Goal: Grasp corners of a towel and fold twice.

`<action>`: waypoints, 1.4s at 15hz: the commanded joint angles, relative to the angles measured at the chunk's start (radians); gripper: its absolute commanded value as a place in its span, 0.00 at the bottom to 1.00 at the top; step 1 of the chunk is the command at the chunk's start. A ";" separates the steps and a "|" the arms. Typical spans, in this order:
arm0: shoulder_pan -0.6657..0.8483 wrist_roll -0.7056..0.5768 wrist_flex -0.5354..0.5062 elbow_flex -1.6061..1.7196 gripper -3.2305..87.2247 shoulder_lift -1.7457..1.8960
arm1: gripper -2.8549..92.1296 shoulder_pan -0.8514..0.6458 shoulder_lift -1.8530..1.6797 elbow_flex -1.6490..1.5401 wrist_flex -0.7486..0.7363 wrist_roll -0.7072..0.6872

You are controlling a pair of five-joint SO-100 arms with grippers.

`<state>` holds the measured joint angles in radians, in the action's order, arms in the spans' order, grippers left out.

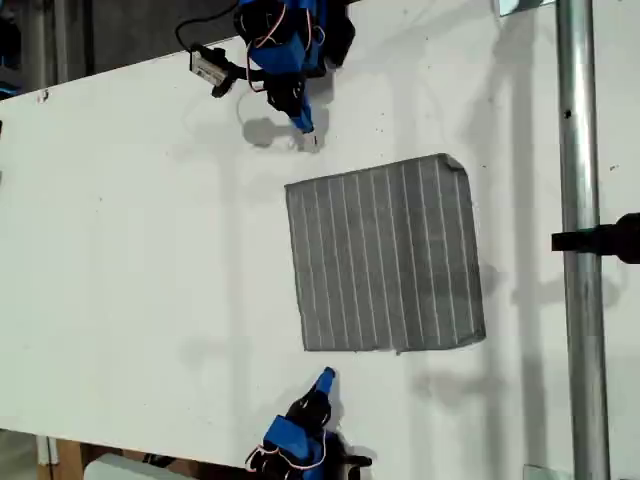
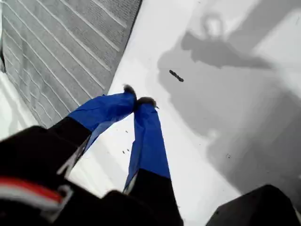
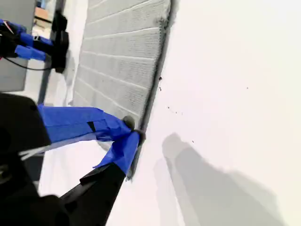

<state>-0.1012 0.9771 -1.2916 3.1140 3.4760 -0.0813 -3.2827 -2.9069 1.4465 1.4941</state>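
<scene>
Towel [image 1: 385,255] lies flat, right of centre in the exterior view, with its corners [image 1: 452,162] spread out; wide bare table [image 1: 130,250] is at its left; one arm [image 1: 285,55] reaches down from the upper edge and another arm [image 1: 300,430] reaches up from the lower edge, both near the towel but apart from it; my first gripper [image 2: 138,100] is closed on nothing; my second gripper [image 3: 133,129] is also closed, beside a towel edge.
</scene>
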 commanded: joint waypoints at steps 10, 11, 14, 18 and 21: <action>0.046 0.356 -0.003 0.005 0.03 0.002 | 0.06 -0.058 -0.002 0.011 0.014 -0.018; 0.078 0.380 -0.003 0.005 0.03 0.002 | 0.06 -0.206 -0.002 0.011 0.014 -0.011; 0.265 0.376 -0.003 0.005 0.03 0.002 | 0.07 -0.598 -0.002 0.011 0.014 -0.011; 0.267 0.440 -0.005 0.005 0.00 0.002 | 0.07 -0.939 -0.009 0.015 0.015 -0.011; 0.238 0.403 0.014 -0.012 0.00 0.002 | 0.03 -0.670 -0.014 0.028 -0.071 -0.043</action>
<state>0.1442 1.3852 -1.2916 3.1140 3.4760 -0.8989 -3.2950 -2.9069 1.4358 1.4680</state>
